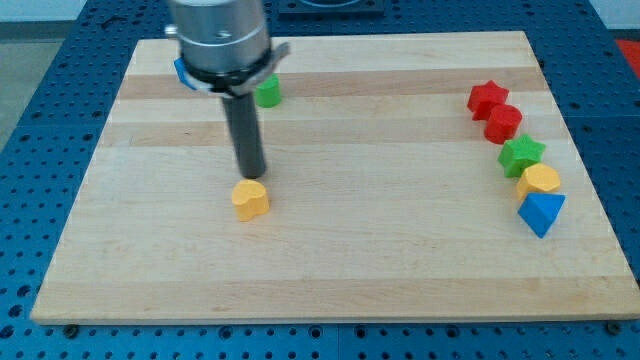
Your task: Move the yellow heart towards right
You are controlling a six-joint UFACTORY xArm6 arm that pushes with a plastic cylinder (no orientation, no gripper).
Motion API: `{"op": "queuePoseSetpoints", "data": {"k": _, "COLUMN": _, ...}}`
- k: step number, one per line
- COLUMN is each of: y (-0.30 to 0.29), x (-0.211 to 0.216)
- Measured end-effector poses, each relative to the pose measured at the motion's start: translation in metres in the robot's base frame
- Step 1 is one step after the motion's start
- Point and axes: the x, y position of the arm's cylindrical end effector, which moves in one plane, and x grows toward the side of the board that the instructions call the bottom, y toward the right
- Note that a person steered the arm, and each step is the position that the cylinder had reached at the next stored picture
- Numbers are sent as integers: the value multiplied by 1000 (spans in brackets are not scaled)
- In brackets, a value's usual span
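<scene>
The yellow heart point(250, 200) lies on the wooden board point(330, 260), left of the middle. My tip point(251, 176) stands just above the heart in the view, at its top edge, touching or nearly touching it. The rod rises from there to the arm's grey body at the view's top.
A green block point(267, 93) and a partly hidden blue block point(182, 72) lie near the top left, by the arm. At the right stand a red star point(487, 97), a red block point(503, 123), a green star point(521, 154), a yellow block point(540, 180) and a blue triangle point(541, 212).
</scene>
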Motion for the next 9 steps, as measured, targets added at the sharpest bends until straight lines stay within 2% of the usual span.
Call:
{"op": "queuePoseSetpoints", "data": {"k": 1, "y": -42, "x": 15}}
{"op": "queuePoseSetpoints", "data": {"k": 2, "y": -48, "x": 31}}
{"op": "queuePoseSetpoints", "data": {"k": 3, "y": -21, "x": 44}}
{"op": "queuePoseSetpoints", "data": {"k": 7, "y": 190, "x": 45}}
{"op": "queuePoseSetpoints", "data": {"k": 9, "y": 181, "x": 39}}
